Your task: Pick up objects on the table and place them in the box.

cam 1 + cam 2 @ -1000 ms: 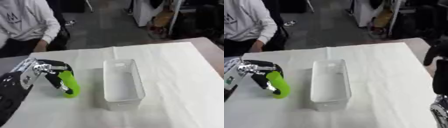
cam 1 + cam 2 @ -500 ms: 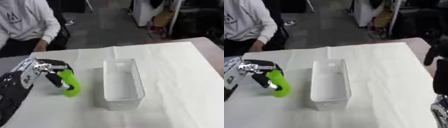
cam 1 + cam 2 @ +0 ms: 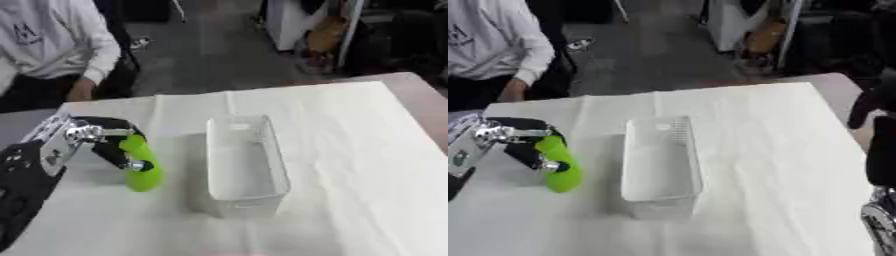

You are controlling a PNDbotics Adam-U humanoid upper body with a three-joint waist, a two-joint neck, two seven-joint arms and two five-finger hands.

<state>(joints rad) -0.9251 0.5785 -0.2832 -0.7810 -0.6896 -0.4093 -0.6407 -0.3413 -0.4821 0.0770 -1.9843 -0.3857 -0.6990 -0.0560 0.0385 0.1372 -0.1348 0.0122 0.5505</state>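
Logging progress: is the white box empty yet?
Empty: the white box shows only bare floor; the green object is outside, in the left robot hand.

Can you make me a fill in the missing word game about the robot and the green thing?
1. The robot hand on the robot's left side is holding a thing coloured ____.
2. The white box has ____ inside it.
3. The green thing is on the ____ side of the box in the picture.
4. The table is covered with a ____ cloth.

Missing words: green; nothing; left; white
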